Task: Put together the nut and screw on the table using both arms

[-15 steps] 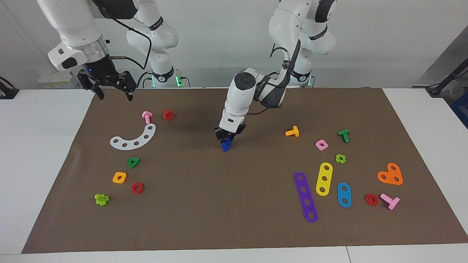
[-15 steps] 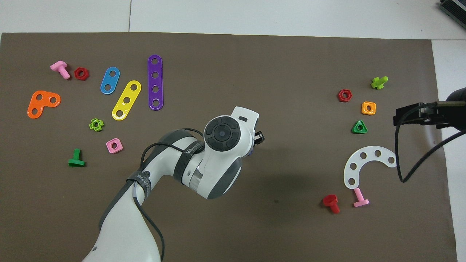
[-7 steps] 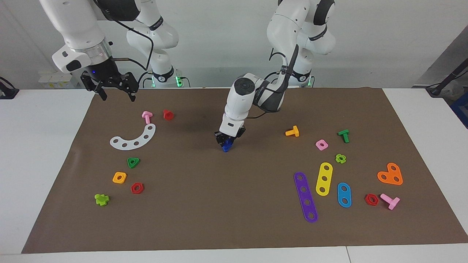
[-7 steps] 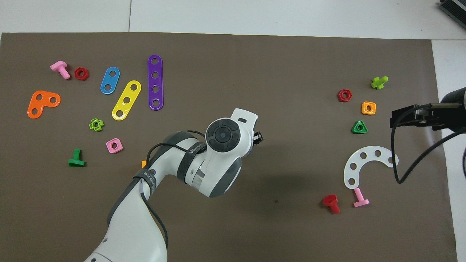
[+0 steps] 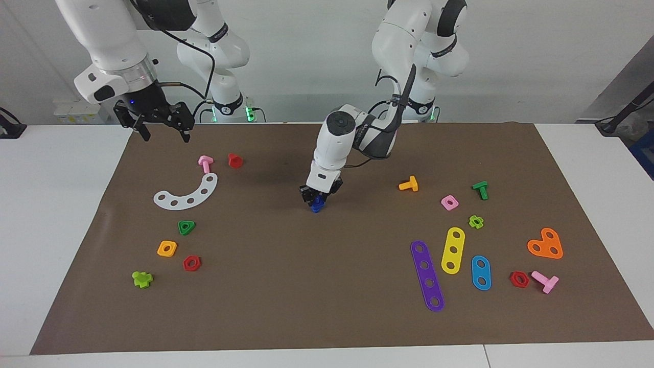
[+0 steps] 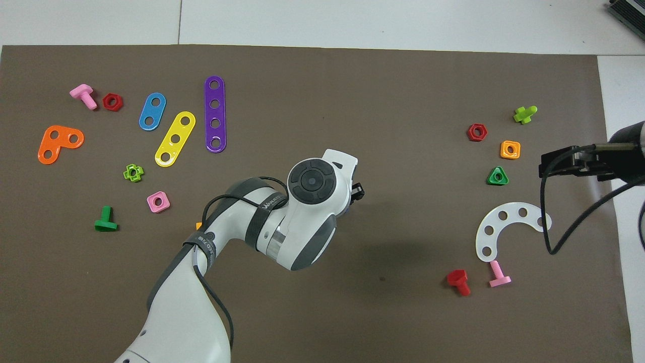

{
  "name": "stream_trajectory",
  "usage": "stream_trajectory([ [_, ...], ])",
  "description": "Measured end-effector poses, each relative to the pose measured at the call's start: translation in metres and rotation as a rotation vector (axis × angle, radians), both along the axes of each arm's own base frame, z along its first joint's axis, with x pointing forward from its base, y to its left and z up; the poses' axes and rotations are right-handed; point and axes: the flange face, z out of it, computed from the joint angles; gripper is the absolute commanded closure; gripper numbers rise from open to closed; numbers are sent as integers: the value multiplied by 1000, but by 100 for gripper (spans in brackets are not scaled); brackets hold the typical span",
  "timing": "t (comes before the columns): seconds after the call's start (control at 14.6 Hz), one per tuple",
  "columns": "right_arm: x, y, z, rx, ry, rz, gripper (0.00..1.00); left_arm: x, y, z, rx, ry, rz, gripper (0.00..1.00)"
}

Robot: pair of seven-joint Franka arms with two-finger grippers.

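Releasing a blue piece, probably the screw (image 5: 318,204), low over the middle of the mat (image 5: 327,306), the left gripper (image 5: 318,197) would have done best to turn squarely; whether the nut sat beneath was hidden, and the right gripper (image 5: 161,134) waited, fingers spread, over the mat's corner.

White lettering runs along a black strap (image 6: 265,204) around the left arm (image 6: 282,227), too small to read; no other text is visible.
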Motion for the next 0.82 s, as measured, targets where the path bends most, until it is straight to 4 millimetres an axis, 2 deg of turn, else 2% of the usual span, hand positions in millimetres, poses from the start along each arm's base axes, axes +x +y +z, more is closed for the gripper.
stream_trajectory([
  [0.14,0,0,0,0,0,0,0,9,5,18,7,9,8,31],
  [0.27,0,0,0,0,0,0,0,29,28,51,-5,-3,47,35],
  [0.41,0,0,0,0,0,0,0,49,76,102,-10,4,91,35],
  [0.55,0,0,0,0,0,0,0,57,132,152,-8,20,81,35],
  [0.69,0,0,0,0,0,0,0,57,183,190,-7,33,34,35],
  [0.82,0,0,0,0,0,0,0,55,233,220,-11,40,-50,34],
])
